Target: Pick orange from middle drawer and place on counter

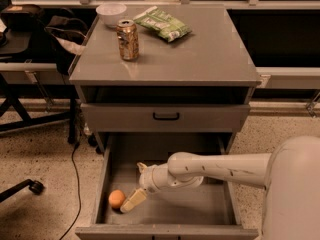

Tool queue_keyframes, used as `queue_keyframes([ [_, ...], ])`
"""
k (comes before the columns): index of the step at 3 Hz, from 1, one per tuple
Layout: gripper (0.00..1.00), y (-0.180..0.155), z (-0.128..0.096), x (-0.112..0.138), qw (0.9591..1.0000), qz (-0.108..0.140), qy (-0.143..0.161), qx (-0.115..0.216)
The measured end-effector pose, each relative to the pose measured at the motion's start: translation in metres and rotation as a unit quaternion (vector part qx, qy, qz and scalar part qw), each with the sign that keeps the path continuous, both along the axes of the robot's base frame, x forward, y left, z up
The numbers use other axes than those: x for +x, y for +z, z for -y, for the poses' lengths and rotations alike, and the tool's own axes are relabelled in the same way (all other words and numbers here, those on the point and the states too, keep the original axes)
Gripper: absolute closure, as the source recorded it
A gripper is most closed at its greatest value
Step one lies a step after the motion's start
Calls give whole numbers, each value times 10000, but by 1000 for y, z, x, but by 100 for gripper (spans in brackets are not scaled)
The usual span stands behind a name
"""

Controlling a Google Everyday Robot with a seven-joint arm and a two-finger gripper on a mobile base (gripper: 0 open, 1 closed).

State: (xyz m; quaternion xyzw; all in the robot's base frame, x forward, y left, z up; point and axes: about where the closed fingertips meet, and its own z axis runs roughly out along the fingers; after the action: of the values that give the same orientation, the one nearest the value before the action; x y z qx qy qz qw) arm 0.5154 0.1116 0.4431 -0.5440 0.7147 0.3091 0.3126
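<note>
Gripper [131, 188] first: where do you have it?

I have it low inside the middle drawer [200, 210], toward the front left, at the end of the arm [225, 167] reaching in from the right. The drawer stands wide open. The fingers [131, 202] are spread apart and I'm holding nothing; the lower one slants down to the left.

And the orange?

The orange [116, 199] sits on the drawer floor near the front left corner, just beside that lower fingertip, outside the gap. Touching or not, I can't tell.

What's above?

I see a shallower drawer [120, 118] with a black handle [166, 116], shut. On the counter [200, 59], a drink can [128, 40] stands upright toward the front left, a white bowl [111, 13] behind it, a green snack bag [162, 24] to their right.
</note>
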Motion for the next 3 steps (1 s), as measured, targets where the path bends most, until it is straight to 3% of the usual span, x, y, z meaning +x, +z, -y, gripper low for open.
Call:
queue_keyframes([
  [2, 0, -28, 1, -1, 9998, -152, -122, -48],
  [3, 0, -37, -3, -5, 9996, -269, 43, 118],
])
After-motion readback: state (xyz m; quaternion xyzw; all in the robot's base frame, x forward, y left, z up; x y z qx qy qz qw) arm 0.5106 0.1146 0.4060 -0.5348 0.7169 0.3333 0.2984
